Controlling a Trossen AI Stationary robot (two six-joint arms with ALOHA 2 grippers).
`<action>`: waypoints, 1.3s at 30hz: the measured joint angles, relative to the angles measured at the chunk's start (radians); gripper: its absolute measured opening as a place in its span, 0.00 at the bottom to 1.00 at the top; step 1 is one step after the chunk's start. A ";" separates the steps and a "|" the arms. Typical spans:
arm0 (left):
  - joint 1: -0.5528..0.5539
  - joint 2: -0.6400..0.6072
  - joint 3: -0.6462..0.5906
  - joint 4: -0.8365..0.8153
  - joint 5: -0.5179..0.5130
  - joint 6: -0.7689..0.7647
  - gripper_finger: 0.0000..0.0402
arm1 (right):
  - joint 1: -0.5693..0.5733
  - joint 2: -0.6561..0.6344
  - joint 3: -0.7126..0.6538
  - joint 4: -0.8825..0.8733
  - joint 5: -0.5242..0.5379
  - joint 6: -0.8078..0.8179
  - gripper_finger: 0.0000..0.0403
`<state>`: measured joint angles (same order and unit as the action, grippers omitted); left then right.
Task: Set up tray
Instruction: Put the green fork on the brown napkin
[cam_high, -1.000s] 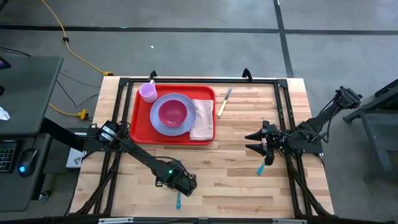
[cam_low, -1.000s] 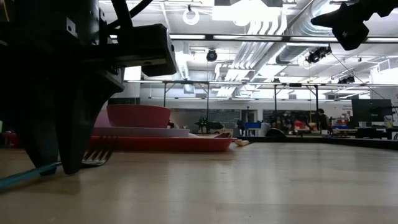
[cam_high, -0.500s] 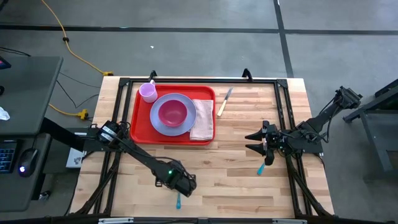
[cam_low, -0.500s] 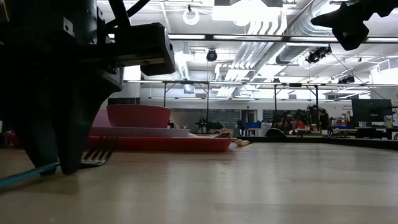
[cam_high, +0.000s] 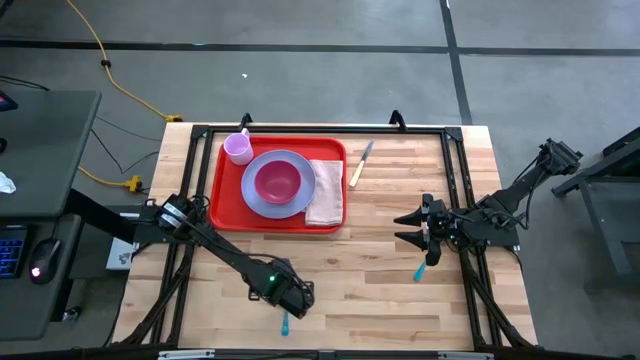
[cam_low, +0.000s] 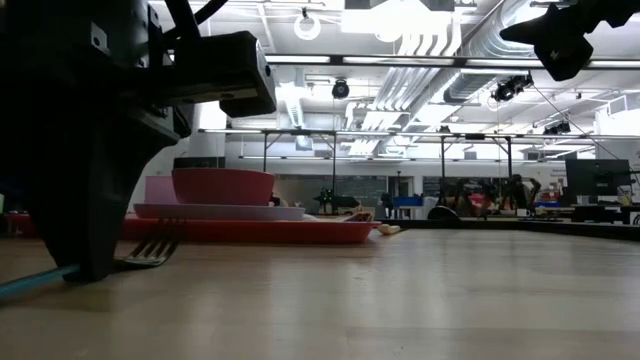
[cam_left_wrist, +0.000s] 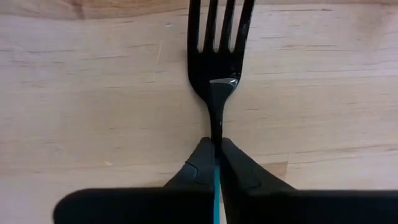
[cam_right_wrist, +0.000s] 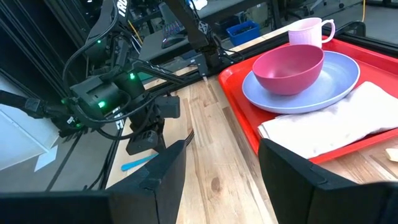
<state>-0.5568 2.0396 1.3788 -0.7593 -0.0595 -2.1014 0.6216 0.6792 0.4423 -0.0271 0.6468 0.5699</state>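
A fork (cam_left_wrist: 216, 56) with dark tines and a teal handle (cam_high: 286, 325) lies on the wooden table near its front edge. My left gripper (cam_high: 287, 297) points straight down over it and is shut on it. In the low view the left gripper (cam_low: 85, 268) stands on the table with the tines (cam_low: 155, 250) sticking out beside it. The red tray (cam_high: 225, 195) at the far left holds a lavender plate (cam_high: 300, 200) with a pink bowl (cam_high: 278, 181), a pink mug (cam_high: 238, 148) and a folded napkin (cam_high: 325, 192). My right gripper (cam_high: 405, 228) hangs open above the table's right half. My left gripper pinches the fork's thin neck (cam_left_wrist: 216, 127), where it meets the teal handle, between its two fingertips (cam_left_wrist: 199, 162). The fingers come from above, pointing down, one on each side of the neck. The fork lies flat on the table.
A knife (cam_high: 361, 162) with a pale handle lies on the table right of the tray. A second teal-handled piece (cam_high: 421, 270) lies below my right gripper. Bare wood stretches between the two arms and in front of the tray.
My left gripper has shut: in the low view the gap between its two fingers has closed on the fork's neck. The arm itself has kept its place, and the fork still lies where it was.
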 joint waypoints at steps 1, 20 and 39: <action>0.000 0.000 0.000 0.000 -0.003 0.000 0.08 | 0.000 0.000 0.000 0.000 0.000 -0.001 0.45; 0.027 0.007 0.155 -0.228 -0.127 0.064 0.03 | 0.000 0.000 0.000 -0.007 0.005 -0.002 0.45; 0.186 0.005 0.390 -0.357 -0.161 0.356 0.03 | 0.000 0.000 0.000 -0.010 -0.001 0.009 0.45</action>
<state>-0.3703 2.0445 1.7686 -1.1161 -0.2205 -1.7451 0.6220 0.6792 0.4423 -0.0376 0.6456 0.5785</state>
